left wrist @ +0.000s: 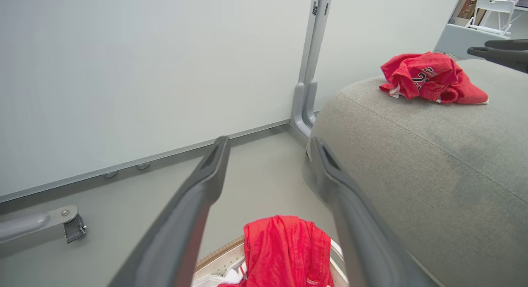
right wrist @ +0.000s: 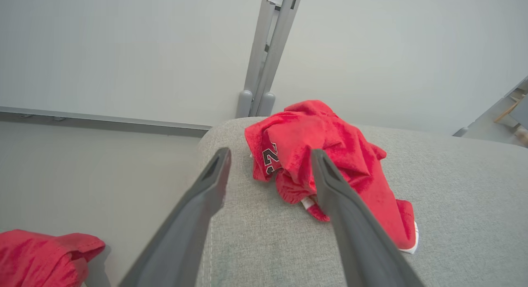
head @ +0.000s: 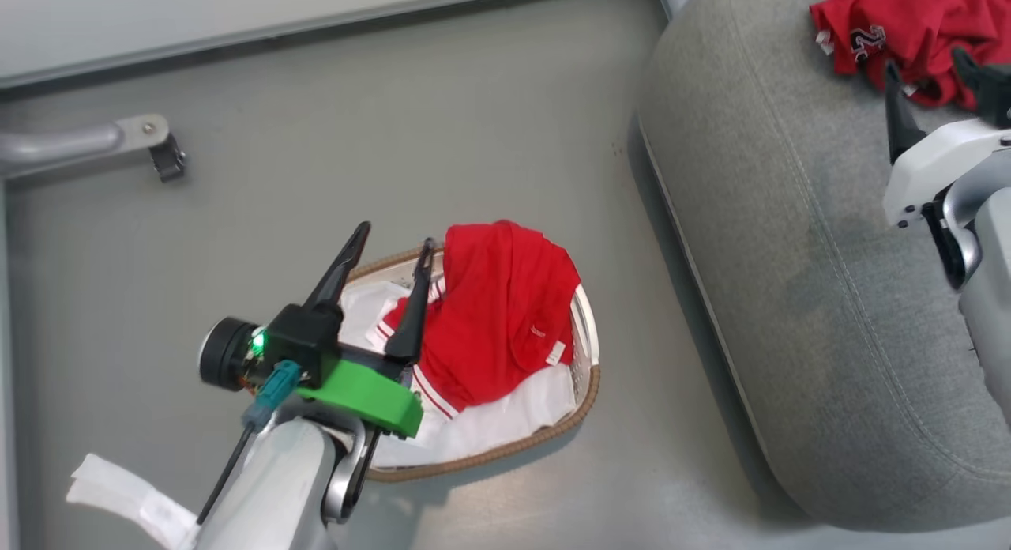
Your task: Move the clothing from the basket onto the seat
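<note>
A bright red garment point(head: 497, 305) with white trim stripes and a small white tag is seen heaped in the cream perforated basket point(head: 588, 352), where it is laid on a white lining sheet point(head: 505, 420) and piled up over the far part of the brown woven rim. The basket is stood on the grey floor point(head: 395, 99), near the large grey upholstered seat point(head: 790, 258) but not touching it. The left gripper point(head: 397, 235) is held over the basket's left side, its two dark fingers spread wide with nothing between them; whether the cloth is touched cannot be told. A second red garment, a crumpled jersey point(head: 908, 20) with dark, white-edged numerals, is laid on top of the seat near its far edge. The right gripper point(head: 926, 60) is held over the seat just short of that jersey, its jaws parted and empty. A grey metal leg with a caster point(head: 150, 143) is seen on the floor, well apart from the basket.
</note>
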### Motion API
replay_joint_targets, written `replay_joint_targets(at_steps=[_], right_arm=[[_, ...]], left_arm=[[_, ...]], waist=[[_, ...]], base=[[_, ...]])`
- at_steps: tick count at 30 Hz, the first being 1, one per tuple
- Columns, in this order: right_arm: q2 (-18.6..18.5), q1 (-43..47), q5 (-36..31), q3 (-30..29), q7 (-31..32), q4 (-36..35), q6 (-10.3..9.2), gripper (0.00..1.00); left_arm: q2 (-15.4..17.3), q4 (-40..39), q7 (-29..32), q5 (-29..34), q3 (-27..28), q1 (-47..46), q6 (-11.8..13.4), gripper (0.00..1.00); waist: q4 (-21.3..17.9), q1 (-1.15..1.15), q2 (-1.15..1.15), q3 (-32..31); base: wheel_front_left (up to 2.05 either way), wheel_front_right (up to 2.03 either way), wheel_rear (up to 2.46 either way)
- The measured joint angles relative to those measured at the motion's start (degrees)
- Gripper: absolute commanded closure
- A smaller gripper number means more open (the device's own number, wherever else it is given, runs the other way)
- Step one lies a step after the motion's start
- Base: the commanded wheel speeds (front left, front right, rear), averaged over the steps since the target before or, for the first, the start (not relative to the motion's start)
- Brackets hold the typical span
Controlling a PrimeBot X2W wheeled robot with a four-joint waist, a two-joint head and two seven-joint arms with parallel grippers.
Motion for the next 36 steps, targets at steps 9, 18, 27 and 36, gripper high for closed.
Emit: replay_joint_targets(at_steps=[9, 18, 27, 36], right_arm=[[5.8, 9.8, -1.1, -1.2, 0.0, -12.0, 0.00, 0.00], [13.6, 22.7, -6.3, -6.1, -0.1, -25.5, 0.00, 0.00], [17.4, 34.0, -9.4, -7.0, -0.1, -34.1, 0.00, 0.00], [17.6, 39.4, -4.7, -5.7, -0.1, -36.7, 0.00, 0.00]], left_arm=[[-1.4, -1.8, 0.0, -1.0, 9.0, 8.1, 1.5, 0.00], [-3.2, -3.5, 0.0, -0.9, 16.6, 15.8, 2.0, 0.00], [-4.7, -5.3, 0.0, 0.1, 19.8, 20.8, 0.8, 0.00], [-5.5, -6.5, 0.0, -0.2, 21.6, 24.5, 0.6, 0.00]], waist=[[3.0, 0.00, 0.00, -5.4], [6.5, 0.00, 0.00, -8.5], [8.7, 0.00, 0.00, -11.4], [9.4, 0.00, 0.00, -13.7]], base=[[0.00, 0.00, 0.00], [0.00, 0.00, 0.00], [0.00, 0.00, 0.00], [0.00, 0.00, 0.00]])
